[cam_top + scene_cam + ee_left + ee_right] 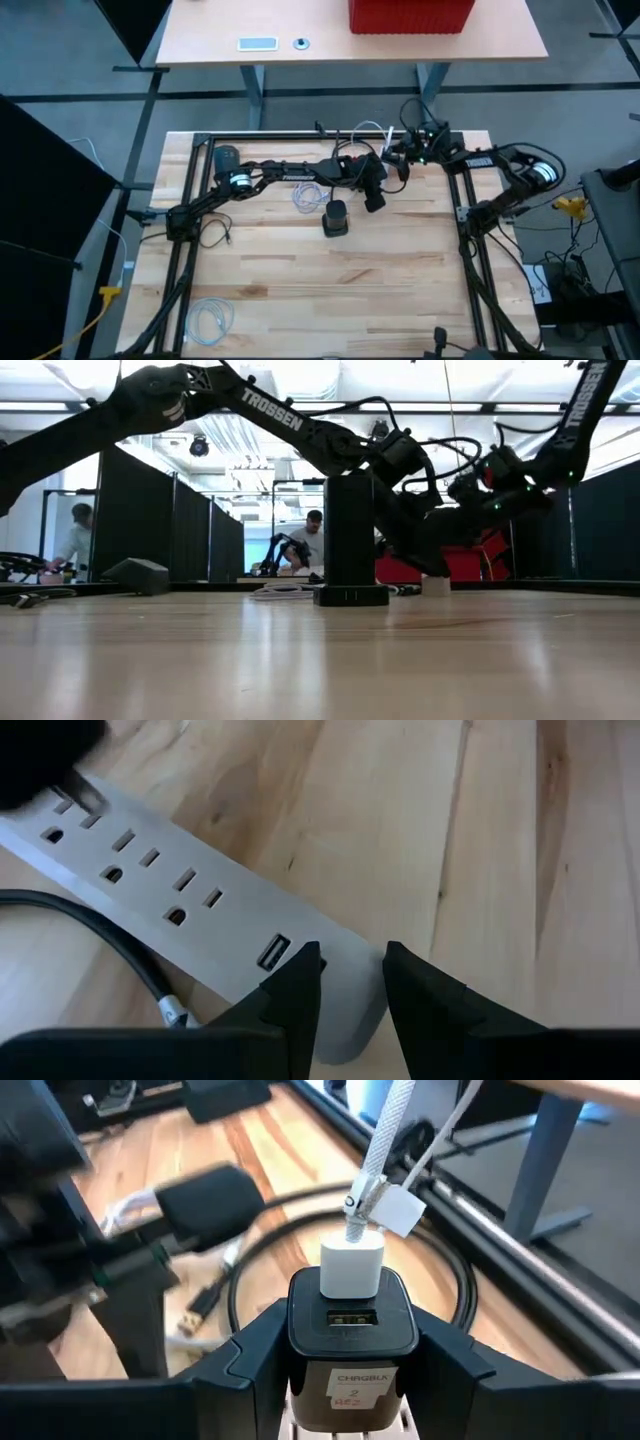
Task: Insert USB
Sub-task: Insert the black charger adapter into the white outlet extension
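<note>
Robotics lab: framed wooden workbench [300,270], black partition screens [150,510], seated people [312,540] behind.

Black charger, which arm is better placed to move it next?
Right, likely: the right gripper clamps the black charger, while the left gripper sits over the power strip end.

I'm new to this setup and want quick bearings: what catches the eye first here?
Both arms meet at the table's far edge. The right pincer grips a black charger block with a white plug and braided cable on top, an empty USB slot on its face. The left pincer straddles the end of a grey power strip beside its USB port. A black tower stands mid-table.
</note>
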